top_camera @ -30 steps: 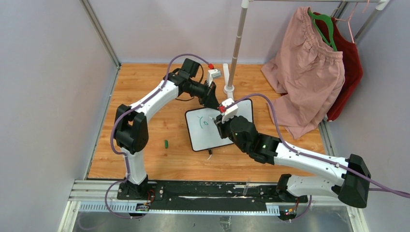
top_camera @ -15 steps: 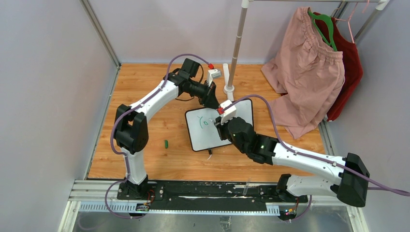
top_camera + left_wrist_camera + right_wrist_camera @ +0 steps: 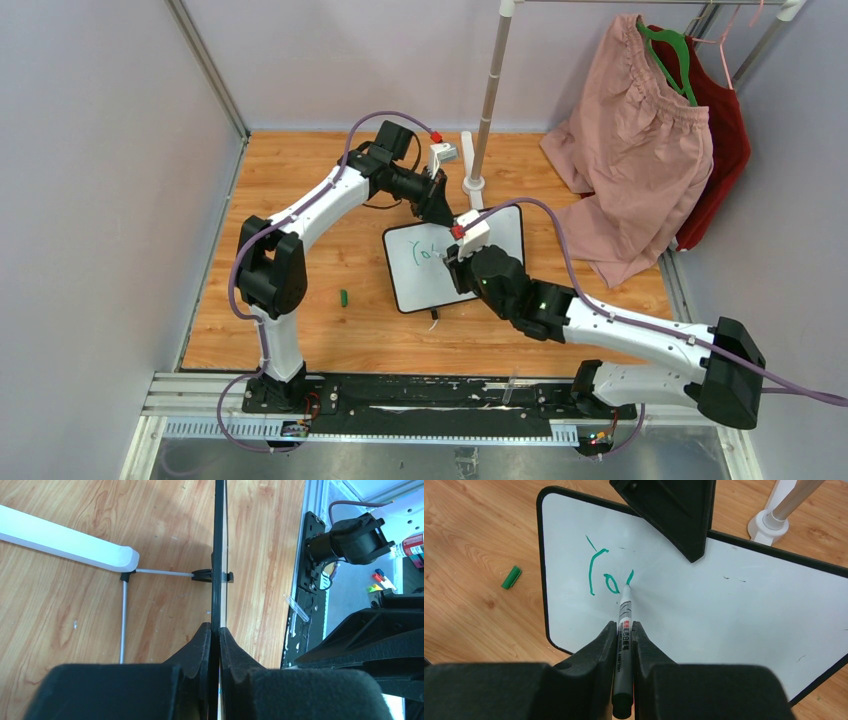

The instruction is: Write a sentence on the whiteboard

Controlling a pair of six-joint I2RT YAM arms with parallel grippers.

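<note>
- The writing step is under way. The whiteboard (image 3: 734, 615) sits near the middle of the wooden bench (image 3: 300, 210), and only the start of the sentence (image 3: 601, 577) is down in green: a "Y", an "o" and the first stroke of a third letter.
- A marker (image 3: 625, 605) is gripped by the right claw (image 3: 624, 626), jaws drawn in narrow around its barrel. The tip is pressed to the board at the foot of that stroke.
- The board's far edge is pinched by the left claw (image 3: 215, 632), closed tight on the black frame, so the board is steadied.
- Next, by judgement, the stroke should be curved into a "u" under light, even pressure, then the tip shifted rightward. Most of the sentence is left to write.
- A green cap (image 3: 511, 577) is seen on the bench, left of the board and apart from it.
</note>
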